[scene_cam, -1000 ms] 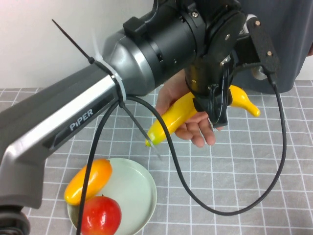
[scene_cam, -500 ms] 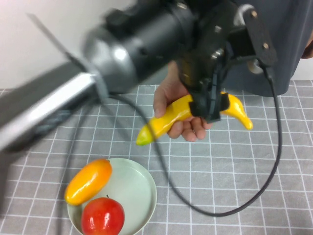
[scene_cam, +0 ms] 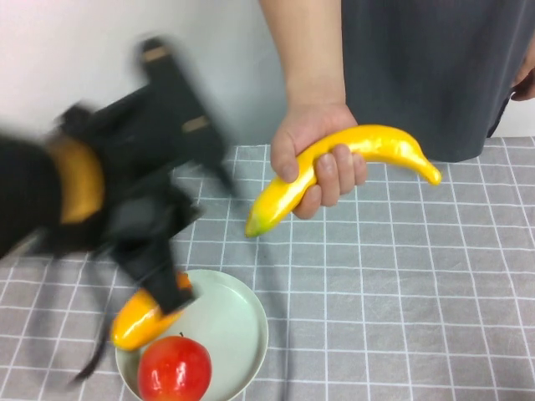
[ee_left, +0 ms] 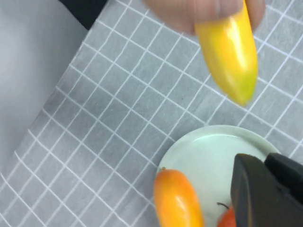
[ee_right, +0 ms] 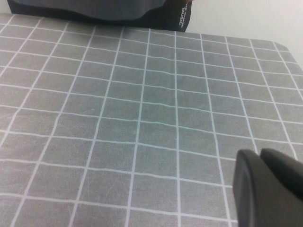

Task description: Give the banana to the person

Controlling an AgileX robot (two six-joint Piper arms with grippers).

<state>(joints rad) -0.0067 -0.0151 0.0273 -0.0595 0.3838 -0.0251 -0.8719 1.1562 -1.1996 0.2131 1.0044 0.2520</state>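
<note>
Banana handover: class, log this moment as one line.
banana: in person's hand | left claw: over plate | right claw: above tablecloth

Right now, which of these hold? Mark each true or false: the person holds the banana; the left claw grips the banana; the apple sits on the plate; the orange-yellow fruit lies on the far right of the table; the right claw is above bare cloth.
1. The person's hand holds the banana. True.
2. The left claw grips the banana. False: it is down by the plate, apart from the banana.
3. The red apple sits on the plate. True.
4. The orange-yellow fruit lies far right. False: it rests at the plate's left edge.
5. The right claw is above bare checked cloth. True.
</note>
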